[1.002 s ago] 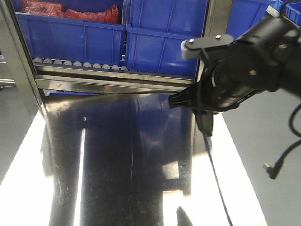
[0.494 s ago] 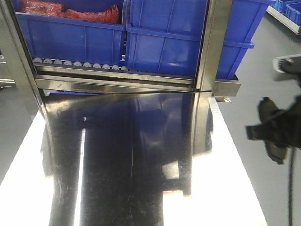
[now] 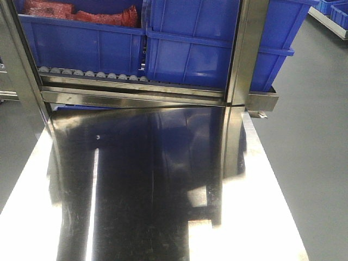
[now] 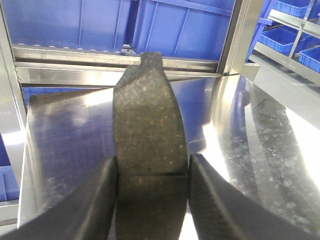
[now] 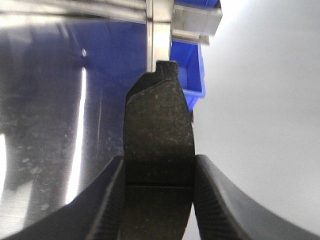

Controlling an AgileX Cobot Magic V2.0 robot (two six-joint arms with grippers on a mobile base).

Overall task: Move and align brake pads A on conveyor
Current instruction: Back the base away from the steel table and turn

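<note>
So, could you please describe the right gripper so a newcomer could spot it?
Start at the shiny steel table and go to its edge beside the grey floor. There the right gripper holds its dark speckled fingers shut, tips pointing away. The other gripper, the left one, is shut and empty and hangs over mid-table instead.

The two fingers of the left tool [image 4: 153,170] are closed with nothing between them and point lengthwise away from the camera. They are flat, elongated and dark grey, with a speckled, gritty face and curved sides. A thin line shows where they meet, and a small tab sits at their far end. They hang above the desk [image 4: 250,140]. A second pair of fingers, alike in look and pose, is closed on the right tool [image 5: 159,165] over the desk's right edge.
</note>
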